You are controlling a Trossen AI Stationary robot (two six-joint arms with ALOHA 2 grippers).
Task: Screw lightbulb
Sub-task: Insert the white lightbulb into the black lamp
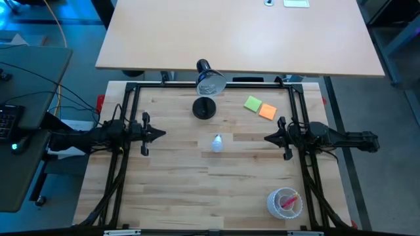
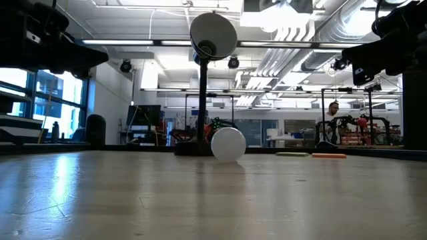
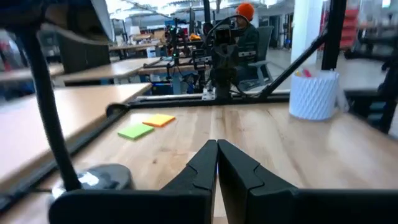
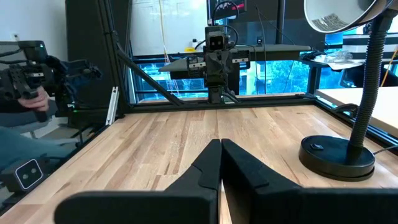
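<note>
The lightbulb (image 1: 216, 141) lay on the wooden bench (image 1: 170, 190) near its middle, between the two arms and touching neither; in the low view it sat as a white globe (image 2: 228, 144) just in front of the lamp's stand. The left gripper (image 1: 161, 134) hung over the left side of the bench, fingers pressed shut on nothing, tip pointing toward the bulb but well apart from it; its wrist view showed the two dark fingers (image 3: 199, 169) meeting in a point. The right gripper (image 1: 268, 137) mirrored it on the right side, also closed and empty, fingers (image 4: 239, 167) together. The black desk lamp (image 1: 204, 108) stood on the far part of the bench, its round base just beyond the bulb, its head (image 1: 210, 83) raised over the far edge on a bendy neck. A green sticky note (image 1: 252, 103) and an orange one (image 1: 268, 111) lay touching, to the right of the lamp base. A white ribbed cup (image 1: 285, 202) with pink contents stood at the near right corner. A person in an orange hat (image 3: 245, 12) sat in the room beyond the bench.
</note>
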